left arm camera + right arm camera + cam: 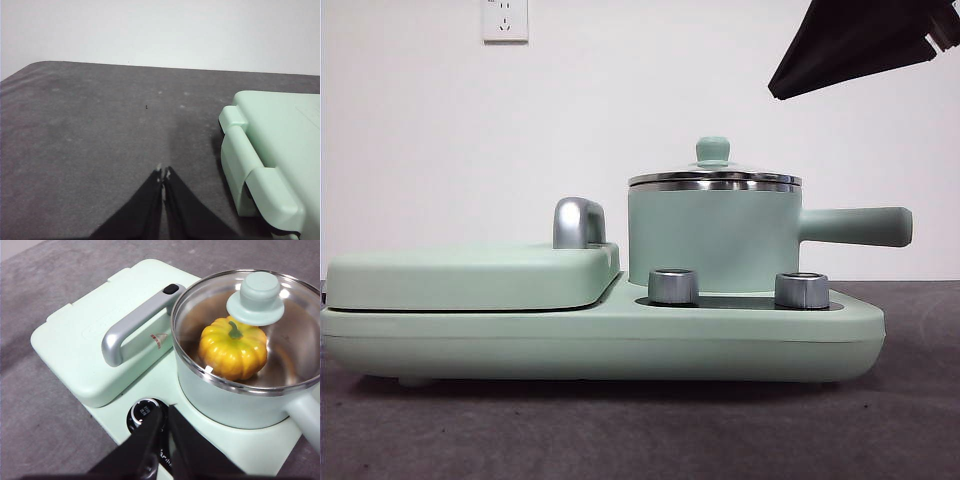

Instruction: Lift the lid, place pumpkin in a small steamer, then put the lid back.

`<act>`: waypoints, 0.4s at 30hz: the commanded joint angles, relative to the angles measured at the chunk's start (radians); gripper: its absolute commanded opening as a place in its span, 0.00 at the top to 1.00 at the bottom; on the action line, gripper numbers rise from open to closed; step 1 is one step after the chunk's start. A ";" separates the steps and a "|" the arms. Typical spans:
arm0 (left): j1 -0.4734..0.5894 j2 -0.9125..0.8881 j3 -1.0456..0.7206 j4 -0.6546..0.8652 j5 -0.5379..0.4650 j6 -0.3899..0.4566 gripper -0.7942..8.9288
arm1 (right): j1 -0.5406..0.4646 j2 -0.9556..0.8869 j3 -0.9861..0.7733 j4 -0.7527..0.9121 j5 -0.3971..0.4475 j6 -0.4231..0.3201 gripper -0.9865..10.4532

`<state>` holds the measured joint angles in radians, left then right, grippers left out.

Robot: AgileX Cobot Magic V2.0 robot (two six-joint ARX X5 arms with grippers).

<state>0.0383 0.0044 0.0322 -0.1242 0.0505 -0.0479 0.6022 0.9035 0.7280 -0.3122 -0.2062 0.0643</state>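
The small steamer (710,235) stands on the right half of the mint-green cooker, its long handle (860,226) pointing right. The lid (713,178) sits closed on its rim, knob (712,150) up. Through the glass of the lid (255,297), the right wrist view shows the pumpkin (232,352) resting upright inside the steamer (225,400). My right gripper (167,412) is shut and empty, hovering above the cooker's front near a dial, apart from the lid; its black tip (782,90) shows high at the right. My left gripper (163,172) is shut and empty over bare table beside the cooker.
The flat griddle cover (470,275) with its chrome handle (578,222) fills the cooker's left half. Two chrome knobs (673,286) (801,290) stand in front of the steamer. The dark grey table (90,125) stretches to the left of the cooker's end (270,150).
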 commanded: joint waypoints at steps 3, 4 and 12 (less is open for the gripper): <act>0.001 0.000 -0.020 0.012 0.000 -0.010 0.91 | 0.009 0.003 0.007 0.036 -0.001 0.006 0.89; 0.001 0.000 -0.020 0.012 0.000 -0.010 0.91 | 0.009 0.003 0.007 0.041 0.000 0.006 0.90; 0.001 0.000 -0.020 0.013 0.000 -0.010 0.91 | -0.007 -0.047 -0.009 0.054 0.045 -0.126 0.90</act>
<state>0.0383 0.0044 0.0322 -0.1238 0.0505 -0.0486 0.5926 0.8688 0.7212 -0.2695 -0.1734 -0.0059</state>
